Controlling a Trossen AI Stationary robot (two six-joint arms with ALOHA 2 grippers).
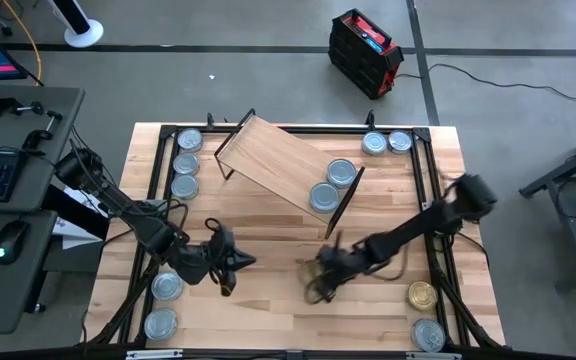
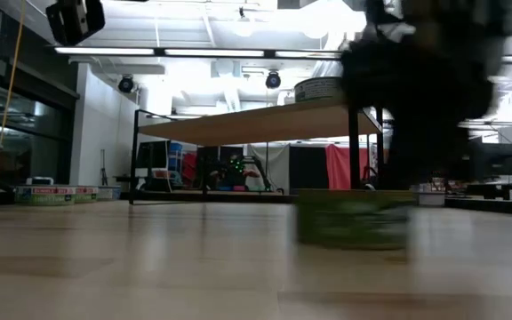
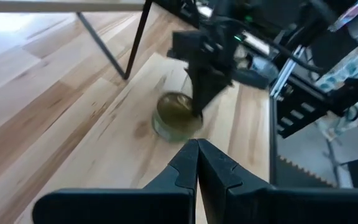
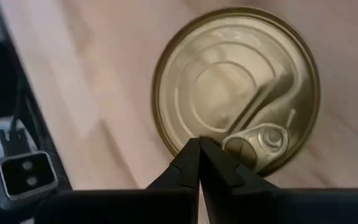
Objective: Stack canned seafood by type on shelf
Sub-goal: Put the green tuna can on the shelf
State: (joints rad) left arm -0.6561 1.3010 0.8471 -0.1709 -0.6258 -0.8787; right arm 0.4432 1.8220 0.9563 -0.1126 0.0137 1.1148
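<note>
While the right gripper [image 4: 198, 146] slides a gold-topped tin [image 4: 238, 87] along the counter [image 1: 268, 270] below the shelf [image 1: 278, 160], its fingers are pressed together, holding nothing. The pick-up looks pending; the fingers must spread before gripping. The left gripper [image 3: 197, 152], likewise closed and empty, waits nearby.

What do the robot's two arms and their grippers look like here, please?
Both are dark, near-black jointed arms of slim links with bulkier joint housings. The left arm trails black cables along its links. The right arm has a rounded housing at its elbow. The left gripper and the right gripper each end in two matte black, wedge-shaped fingers.
</note>
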